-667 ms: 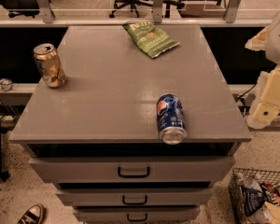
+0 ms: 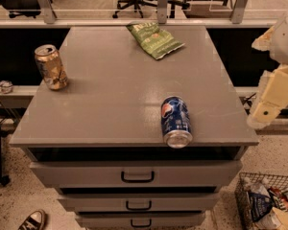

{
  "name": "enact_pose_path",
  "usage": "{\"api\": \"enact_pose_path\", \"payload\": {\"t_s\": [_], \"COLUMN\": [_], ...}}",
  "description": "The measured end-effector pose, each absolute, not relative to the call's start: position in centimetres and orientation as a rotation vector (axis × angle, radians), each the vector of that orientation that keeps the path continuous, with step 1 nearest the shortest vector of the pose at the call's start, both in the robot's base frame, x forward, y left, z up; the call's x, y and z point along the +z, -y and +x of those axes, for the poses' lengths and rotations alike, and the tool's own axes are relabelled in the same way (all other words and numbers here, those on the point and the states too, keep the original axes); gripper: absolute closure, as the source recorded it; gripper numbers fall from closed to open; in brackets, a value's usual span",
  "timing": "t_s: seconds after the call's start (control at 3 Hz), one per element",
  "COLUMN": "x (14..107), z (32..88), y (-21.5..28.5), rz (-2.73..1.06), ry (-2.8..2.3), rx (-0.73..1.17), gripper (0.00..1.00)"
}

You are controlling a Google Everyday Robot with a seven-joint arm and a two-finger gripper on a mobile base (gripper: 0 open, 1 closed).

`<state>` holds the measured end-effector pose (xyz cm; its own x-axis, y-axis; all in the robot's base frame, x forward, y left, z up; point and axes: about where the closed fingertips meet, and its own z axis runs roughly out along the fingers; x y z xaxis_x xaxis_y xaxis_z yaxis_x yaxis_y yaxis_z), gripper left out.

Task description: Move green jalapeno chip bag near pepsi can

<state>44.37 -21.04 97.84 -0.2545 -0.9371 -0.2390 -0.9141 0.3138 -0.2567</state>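
The green jalapeno chip bag lies flat at the far middle of the grey cabinet top. The pepsi can lies on its side near the front right edge, its silver top towards me. My gripper shows as cream parts at the right edge of the view. It hangs beside the cabinet's right side, off the top, to the right of the pepsi can and well away from the bag. It holds nothing that I can see.
A gold-tan can stands upright at the left of the top. Drawers with dark handles face me below. A wire basket of packets sits on the floor at lower right. A rail and office chairs are behind.
The arm at the right edge has shifted slightly to the left. The bag and both cans have not moved.
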Motion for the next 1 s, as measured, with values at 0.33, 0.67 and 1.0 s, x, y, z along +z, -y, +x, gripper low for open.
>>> {"api": "enact_pose_path", "payload": {"t_s": [0.33, 0.67, 1.0], "x": [97.4, 97.3, 97.0], "z": [47.7, 54.0, 59.4], "y": [19.8, 18.3, 17.1], "rz": [-1.603, -1.525, -1.447], "ry": [-2.18, -2.048, -1.942], "rx": [-0.085, -0.069, -0.016], "gripper": [0.0, 0.0, 0.0]}}
